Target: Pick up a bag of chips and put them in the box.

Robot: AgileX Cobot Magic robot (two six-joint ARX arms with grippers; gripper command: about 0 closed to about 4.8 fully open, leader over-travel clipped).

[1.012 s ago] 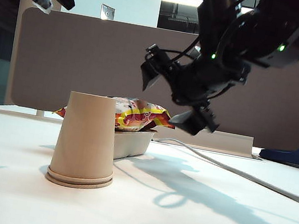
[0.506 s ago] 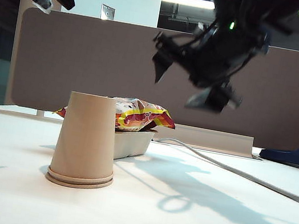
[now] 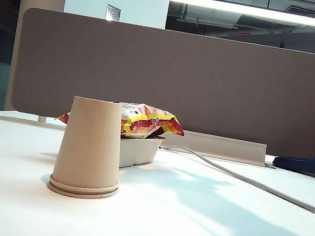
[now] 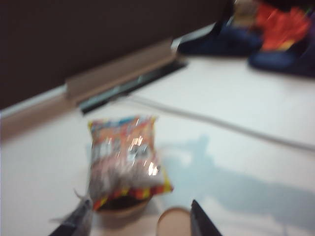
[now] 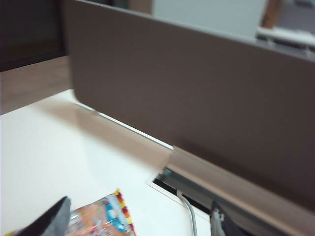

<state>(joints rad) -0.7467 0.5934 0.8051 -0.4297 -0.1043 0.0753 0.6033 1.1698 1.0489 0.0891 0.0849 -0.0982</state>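
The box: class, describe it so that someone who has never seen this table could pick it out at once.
On the white table, in front of the grey divider panel, stands an upside-down paper cup. Just behind it sits the box, beige like the cup. Unlike the tall cup, it is a shallow tray, with the bag of chips lying on top.

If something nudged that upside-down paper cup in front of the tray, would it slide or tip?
The upside-down paper cup rests on its wide rim, so it would probably slide rather than tip. It looks thin and empty, likely very light. Both grippers, left and right, are raised clear of it.
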